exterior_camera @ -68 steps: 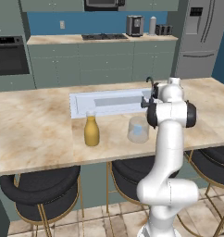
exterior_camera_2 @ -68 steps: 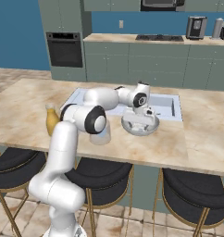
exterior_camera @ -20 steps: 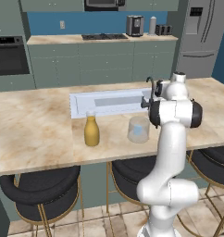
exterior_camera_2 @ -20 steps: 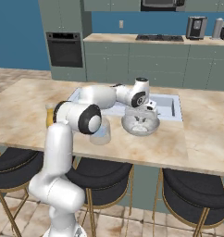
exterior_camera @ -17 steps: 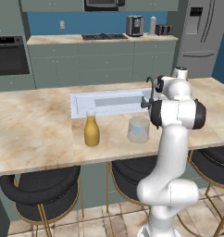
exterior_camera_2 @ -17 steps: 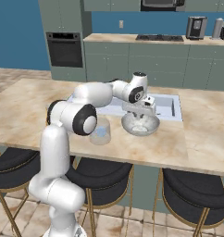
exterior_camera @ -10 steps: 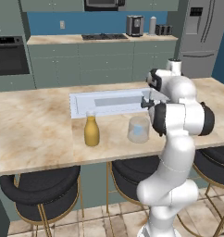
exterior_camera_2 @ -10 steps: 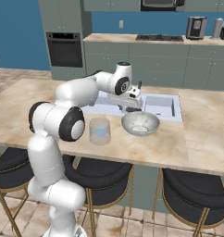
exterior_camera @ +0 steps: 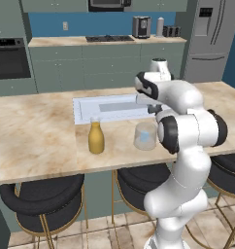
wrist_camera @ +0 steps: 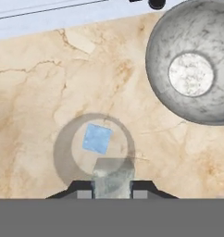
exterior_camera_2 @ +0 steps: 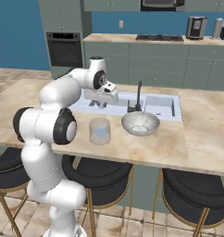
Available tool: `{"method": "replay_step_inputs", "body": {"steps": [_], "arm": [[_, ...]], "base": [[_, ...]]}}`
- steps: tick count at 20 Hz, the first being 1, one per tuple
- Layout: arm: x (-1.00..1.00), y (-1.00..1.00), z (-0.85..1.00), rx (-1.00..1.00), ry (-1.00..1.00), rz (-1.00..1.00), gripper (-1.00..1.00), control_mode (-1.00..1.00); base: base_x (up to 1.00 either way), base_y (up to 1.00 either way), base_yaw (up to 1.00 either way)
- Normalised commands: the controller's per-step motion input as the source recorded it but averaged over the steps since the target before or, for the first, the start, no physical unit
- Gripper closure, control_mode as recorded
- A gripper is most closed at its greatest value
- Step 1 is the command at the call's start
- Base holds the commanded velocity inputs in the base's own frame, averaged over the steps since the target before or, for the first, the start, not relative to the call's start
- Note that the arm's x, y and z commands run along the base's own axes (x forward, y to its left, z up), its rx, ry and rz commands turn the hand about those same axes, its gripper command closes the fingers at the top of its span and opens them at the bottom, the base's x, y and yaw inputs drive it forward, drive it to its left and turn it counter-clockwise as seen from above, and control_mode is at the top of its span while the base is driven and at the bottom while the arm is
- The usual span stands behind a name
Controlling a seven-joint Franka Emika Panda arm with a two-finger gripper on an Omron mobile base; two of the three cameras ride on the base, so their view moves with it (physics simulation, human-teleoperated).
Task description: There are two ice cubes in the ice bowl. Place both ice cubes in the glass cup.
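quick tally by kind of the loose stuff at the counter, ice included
ice cubes: 2, one in the glass cup, one in the gripper
glass cup: 1
ice bowl: 1
yellow bottle: 1
total: 5

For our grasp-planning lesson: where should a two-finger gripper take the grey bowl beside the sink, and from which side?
Pinch the rim of the ice bowl from above, one finger inside and one outside: it looks too wide and shallow to span. Probably choose the near edge, away from the faucet just behind it.
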Motion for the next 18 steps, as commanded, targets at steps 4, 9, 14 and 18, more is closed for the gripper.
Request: {"method": "replay_step_inputs", "body": {"steps": [4, 9, 14, 18], "arm": [[0.0, 0.3, -0.24, 0.0, 0.04, 0.0, 1.0, -1.0], [0.0, 0.01, -0.46, 0.0, 0.01, 0.0, 1.0, -1.0], [0.0, 0.0, -0.32, 0.0, 0.0, 0.0, 1.0, -1.0], [0.0, 0.0, -0.2, 0.0, 0.0, 0.0, 1.0, -1.0]], "base": [[0.0, 0.0, 0.0], [0.0, 0.0, 0.0], [0.0, 0.0, 0.0], [0.0, 0.0, 0.0]]}}
